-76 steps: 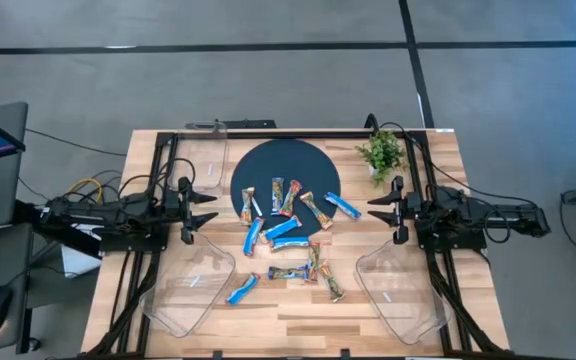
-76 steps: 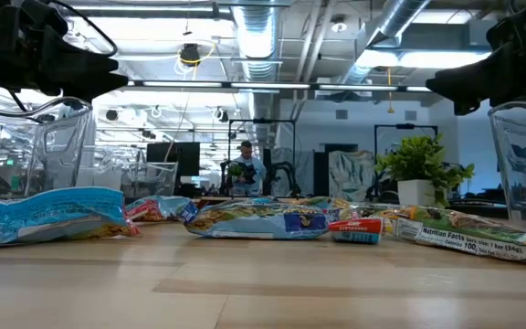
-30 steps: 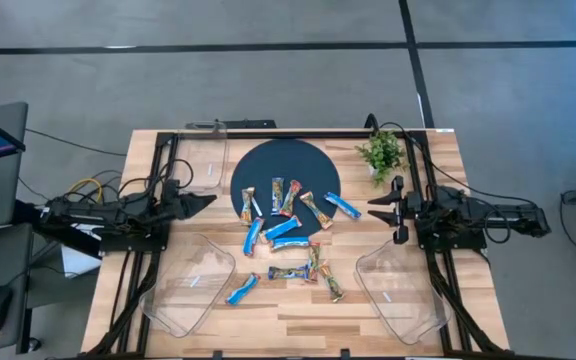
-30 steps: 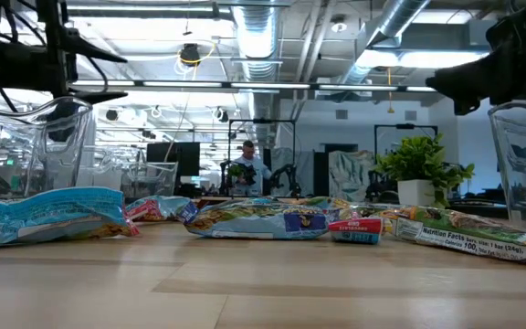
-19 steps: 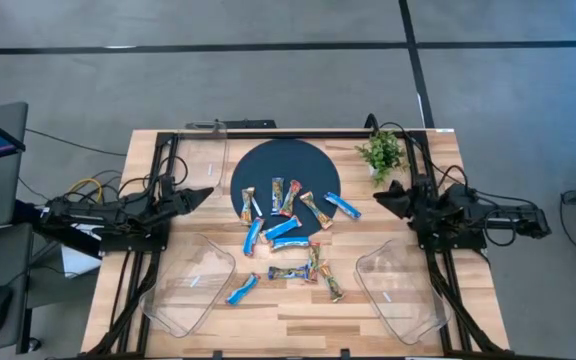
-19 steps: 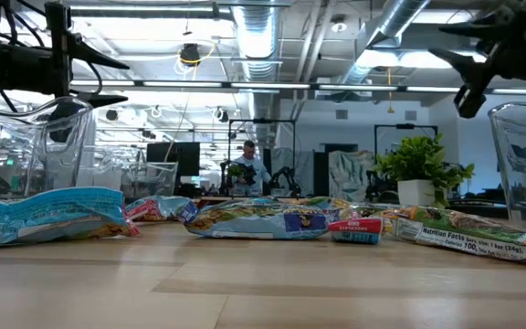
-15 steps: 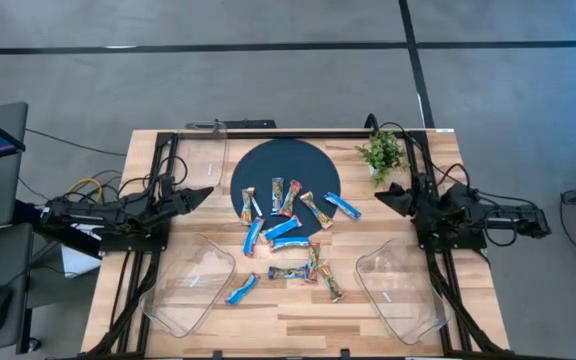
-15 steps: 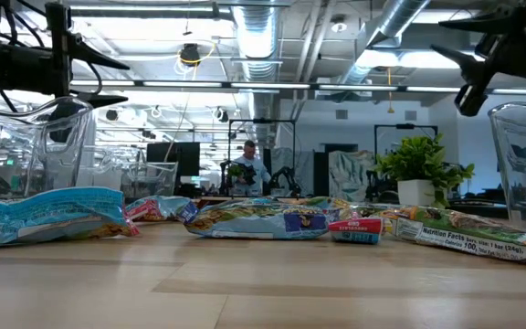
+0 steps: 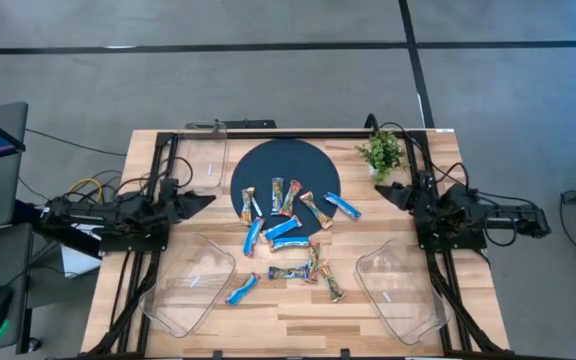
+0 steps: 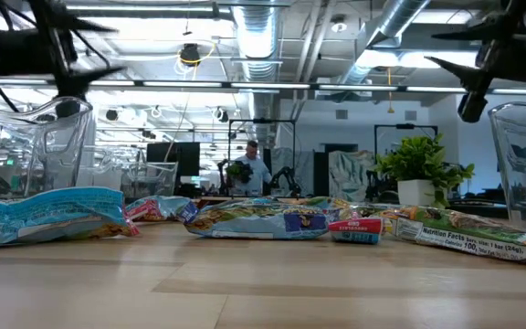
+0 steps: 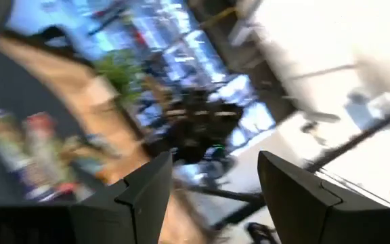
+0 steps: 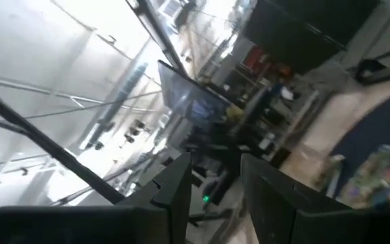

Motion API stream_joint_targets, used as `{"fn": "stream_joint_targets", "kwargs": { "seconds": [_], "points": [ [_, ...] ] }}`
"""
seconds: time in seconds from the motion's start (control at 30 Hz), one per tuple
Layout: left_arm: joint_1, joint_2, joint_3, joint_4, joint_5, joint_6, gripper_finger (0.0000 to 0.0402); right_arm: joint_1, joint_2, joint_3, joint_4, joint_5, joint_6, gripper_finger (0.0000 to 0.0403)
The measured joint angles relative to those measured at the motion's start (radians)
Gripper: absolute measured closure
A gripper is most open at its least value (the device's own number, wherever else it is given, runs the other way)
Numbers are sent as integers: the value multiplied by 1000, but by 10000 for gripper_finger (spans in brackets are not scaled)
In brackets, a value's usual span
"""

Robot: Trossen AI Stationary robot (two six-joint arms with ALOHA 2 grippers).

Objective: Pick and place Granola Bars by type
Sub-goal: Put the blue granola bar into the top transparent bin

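Observation:
Several granola bars lie flat in a loose cluster at the table's middle, some on a dark round mat (image 9: 286, 165), some on the wood. The bright blue ones include one (image 9: 342, 207) at the cluster's right and one (image 9: 241, 289) by the near left tray. The multicoloured ones include one (image 9: 278, 195) on the mat and one (image 9: 332, 287) nearer the front. My left gripper (image 9: 206, 199) hovers left of the cluster, open and empty; it also shows in the left wrist view (image 11: 215, 159). My right gripper (image 9: 378, 190) hovers right of the cluster, open and empty, as the right wrist view (image 12: 215, 159) also shows.
Clear plastic trays stand near left (image 9: 188, 285), near right (image 9: 400, 290) and far left (image 9: 204, 160). A small potted plant (image 9: 382, 152) stands at the far right, close to my right gripper. A person (image 10: 249, 169) stands far behind the table.
My right gripper has turned about its wrist, so its fingers now stand one above the other, and it has gone a little toward the far edge. My left gripper has tipped and drawn back slightly. The bars have not moved.

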Motion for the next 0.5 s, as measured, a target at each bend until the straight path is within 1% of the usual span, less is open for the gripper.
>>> {"fn": "stream_joint_targets", "kwargs": {
  "seconds": [0.1, 0.17, 0.23, 0.3, 0.4, 0.5],
  "points": [
    [0, 0, 1, 57, -21, 60, 188, -1, 0, 0, -18, 44, 2, 282],
    [0, 0, 1, 59, -65, 61, 188, -1, 1, 0, -12, 64, 2, 282],
    [1, 0, 1, 64, -77, 46, 188, -1, 1, 0, 28, 64, 1, 282],
    [1, 0, 2, 85, -48, 40, 188, 1, 0, 4, 75, 53, -20, 282],
    [1, 23, 5, 166, -10, 46, 188, 16, 1, 29, 135, 49, -102, 282],
    [1, 79, 55, 189, 2, 122, 188, 30, 26, 58, 214, 65, -199, 282]
  ]
}}
